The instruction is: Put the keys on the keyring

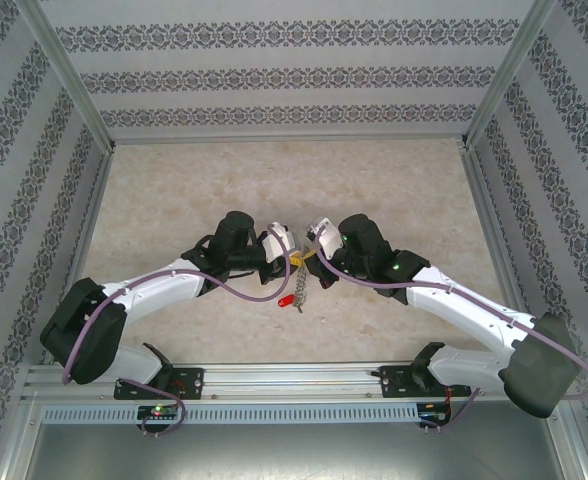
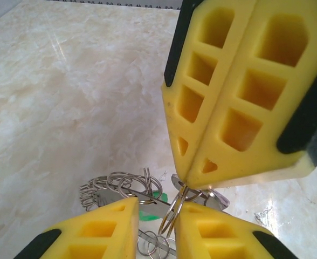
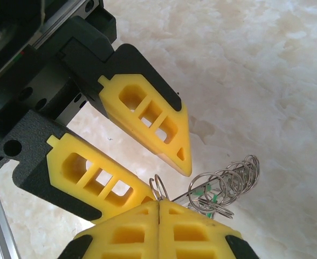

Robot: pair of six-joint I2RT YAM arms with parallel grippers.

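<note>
Seen from above, the left gripper [image 1: 288,258] and the right gripper [image 1: 310,258] meet tip to tip at the middle of the beige marbled tabletop [image 1: 274,180]. Just below them in the frame is the grey metal keyring fringed with wire loops [image 1: 302,282]. A small key with a red oblong plastic tag [image 1: 286,299] sits at the keyring's lower left. At this size I cannot tell how the jaws stand, nor whether the red-tagged key hangs or lies.

The left wrist view is close enough to tell. At upper right, the right gripper [image 2: 186,182] has its yellow fingers pressed together, pinching one wire loop of the keyring [image 2: 115,183] at its very tip. Along the bottom edge, the left gripper [image 2: 157,209] has its fingers spread, with loops and a green plastic tag [image 2: 147,214] in the gap. Whether the fingers touch them is unclear.

In the right wrist view, the right gripper [image 3: 158,204] is closed at bottom centre. The left gripper [image 3: 169,181] comes in from the upper left with its two fingers plainly apart. The keyring [image 3: 228,178] fans out at lower right, with slivers of the green tag [image 3: 207,192] among the loops.
</note>
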